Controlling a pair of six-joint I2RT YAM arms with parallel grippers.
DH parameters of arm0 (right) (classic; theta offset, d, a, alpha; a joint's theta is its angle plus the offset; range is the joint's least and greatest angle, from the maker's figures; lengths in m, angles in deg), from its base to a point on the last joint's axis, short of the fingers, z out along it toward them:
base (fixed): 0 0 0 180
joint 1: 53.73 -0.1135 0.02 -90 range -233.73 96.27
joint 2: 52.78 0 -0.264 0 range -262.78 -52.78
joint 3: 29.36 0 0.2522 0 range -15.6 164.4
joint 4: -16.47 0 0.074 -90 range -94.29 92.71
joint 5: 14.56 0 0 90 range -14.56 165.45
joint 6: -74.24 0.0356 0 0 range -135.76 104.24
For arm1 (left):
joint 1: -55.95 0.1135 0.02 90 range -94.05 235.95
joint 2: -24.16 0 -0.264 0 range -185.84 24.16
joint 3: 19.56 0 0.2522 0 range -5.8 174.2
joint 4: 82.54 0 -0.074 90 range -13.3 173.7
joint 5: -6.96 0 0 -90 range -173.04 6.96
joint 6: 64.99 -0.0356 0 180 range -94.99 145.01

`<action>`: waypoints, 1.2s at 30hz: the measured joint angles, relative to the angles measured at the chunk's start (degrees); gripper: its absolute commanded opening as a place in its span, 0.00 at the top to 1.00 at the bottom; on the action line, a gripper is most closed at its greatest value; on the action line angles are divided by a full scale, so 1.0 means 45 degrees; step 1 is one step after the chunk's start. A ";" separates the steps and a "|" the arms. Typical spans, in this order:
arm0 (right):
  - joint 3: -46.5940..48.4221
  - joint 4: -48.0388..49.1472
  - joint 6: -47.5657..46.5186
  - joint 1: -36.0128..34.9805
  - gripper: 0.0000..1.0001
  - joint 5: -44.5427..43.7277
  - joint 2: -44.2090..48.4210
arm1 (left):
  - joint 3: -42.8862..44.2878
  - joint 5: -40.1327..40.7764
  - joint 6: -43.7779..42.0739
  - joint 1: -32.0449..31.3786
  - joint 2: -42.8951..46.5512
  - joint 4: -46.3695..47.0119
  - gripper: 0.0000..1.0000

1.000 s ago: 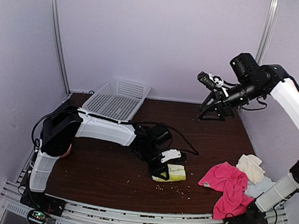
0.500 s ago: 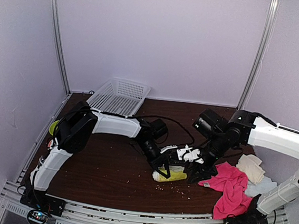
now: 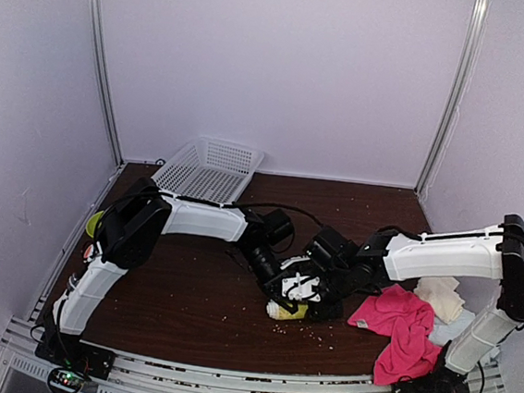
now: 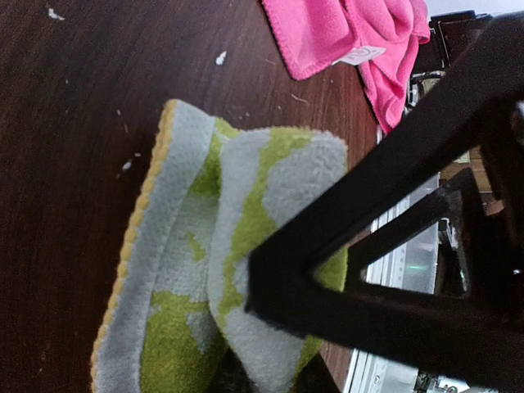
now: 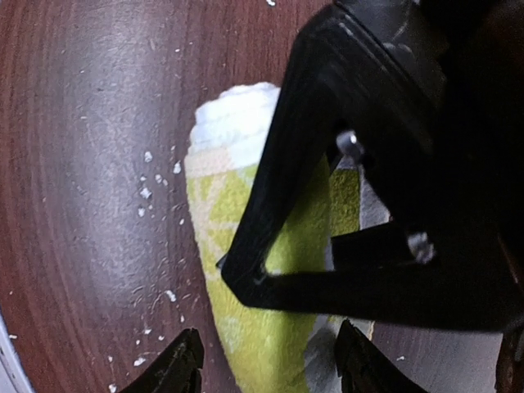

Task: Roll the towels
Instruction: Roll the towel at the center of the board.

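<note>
Lime-yellow and white, the lime towel [image 5: 214,214] lies as a short, fat roll on the table [image 3: 169,290], directly under both of my grippers. My left gripper [image 3: 278,300] is clenched on it. In that wrist's view a doubled-over fold of the cloth runs in under a black truss finger, and a yellow stitched hem curves along the outer edge.

My right gripper [image 5: 270,368] is released, with its two black fingertips spread wide, one on either side of the roll's end. I cannot tell whether they touch it. My own other arm stands in the way here: a triangular black finger frame lies across the roll just ahead of those fingertips and hides much of its far half.

Just to the right of my right gripper sits the pink towel [image 3: 398,326], a crumpled plush heap with a small white label. Past it, near my right arm's base, are the cream towel [image 3: 440,295], loosely bunched, and the pale-blue towel [image 3: 441,332], mostly covered by the pink one.

Well apart from my left gripper, at the back of the table, a white plastic lattice basket [image 3: 204,174] sits tilted.

The tabletop is dark brown wood with a glossy grain, and white crumbs [image 5: 147,192] are scattered on it beside the roll. The lime cloth is a soft fleece with a short nap, and the end of the roll shows white layers.
</note>
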 measured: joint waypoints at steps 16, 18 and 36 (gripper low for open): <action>-0.0291 0.1715 -0.0389 0.0044 0.86 -0.0019 -0.1156 | -0.2594 0.1967 0.0573 0.0413 0.2055 0.1812 0.55; -0.0185 0.1656 -0.0384 0.0253 0.88 0.0379 -0.1239 | -0.3458 0.2822 0.0636 0.0602 0.2943 0.2229 0.51; 0.5736 -0.4935 -0.0665 0.3983 0.91 0.7844 -0.6266 | -1.0754 0.8699 -0.1263 0.0102 1.1516 0.7184 0.44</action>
